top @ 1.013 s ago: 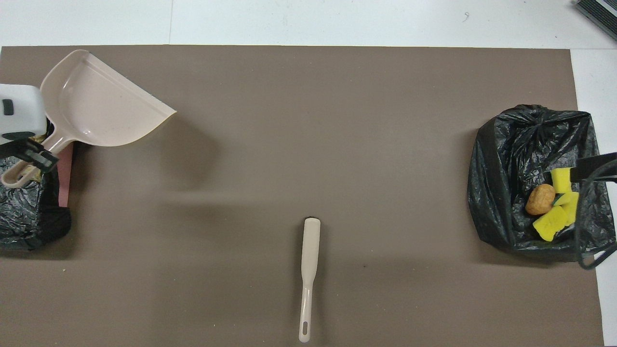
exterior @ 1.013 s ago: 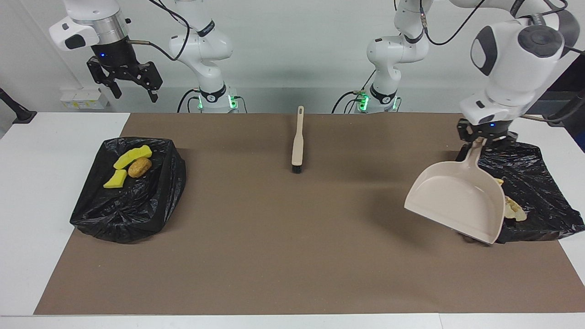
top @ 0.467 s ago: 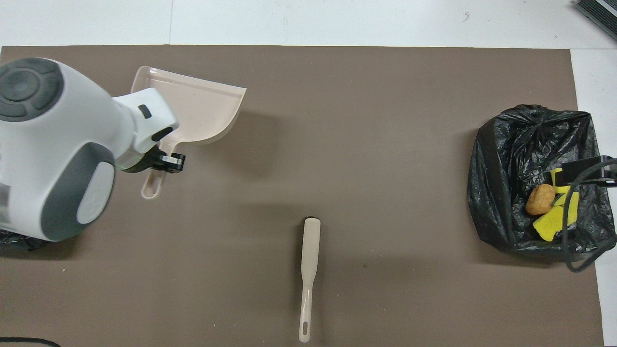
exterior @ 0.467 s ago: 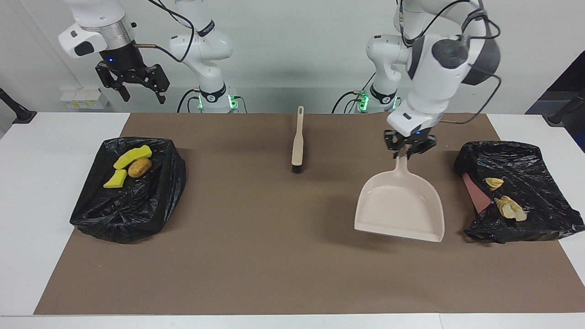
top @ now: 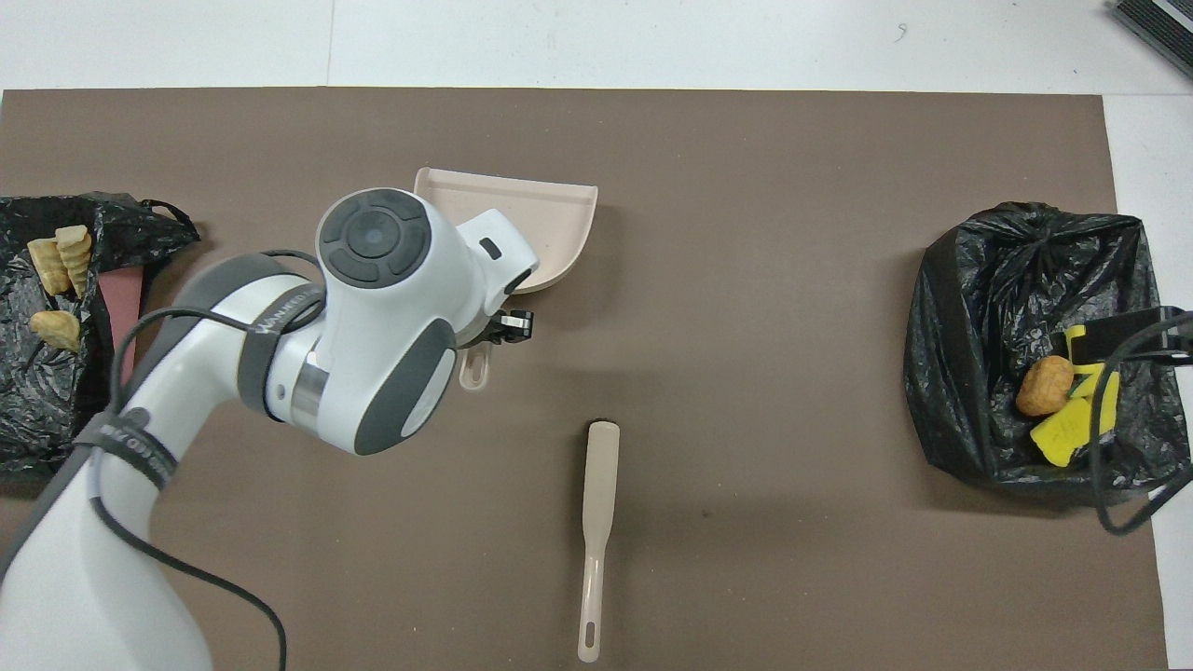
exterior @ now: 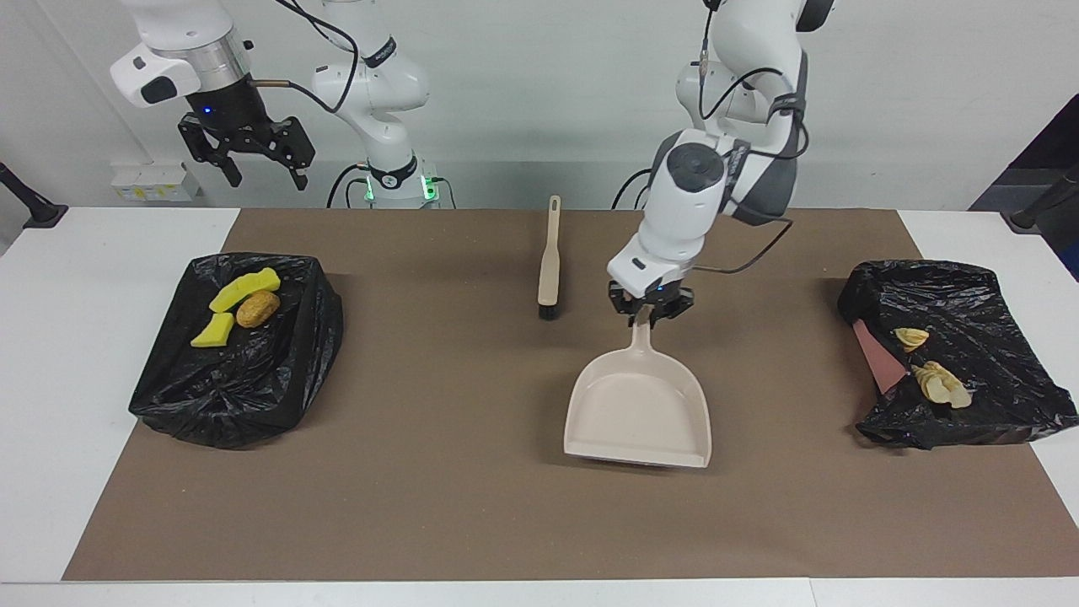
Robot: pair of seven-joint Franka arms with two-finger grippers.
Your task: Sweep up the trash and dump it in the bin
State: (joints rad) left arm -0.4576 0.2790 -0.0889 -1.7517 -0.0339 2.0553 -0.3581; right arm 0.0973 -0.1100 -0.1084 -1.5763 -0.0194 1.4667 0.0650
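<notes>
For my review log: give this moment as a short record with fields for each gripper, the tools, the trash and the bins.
left gripper: shut on dustpan handle, over the middle of the mat
right gripper: open, holding nothing, waiting over its end of the table
dustpan: empty
brush: lying on mat, untouched
yellow sponge chunks, brown lump: in black-lined bin at right arm's end
pastry pieces: in black-lined bin at left arm's end

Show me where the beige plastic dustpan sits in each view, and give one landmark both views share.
Facing view: beige plastic dustpan low at centre, handle toward the robots.
Overhead view: dustpan above centre, largely covered by the left arm.
Shared landmark: the beige long-handled brush, nearer to the robots than the dustpan.
</notes>
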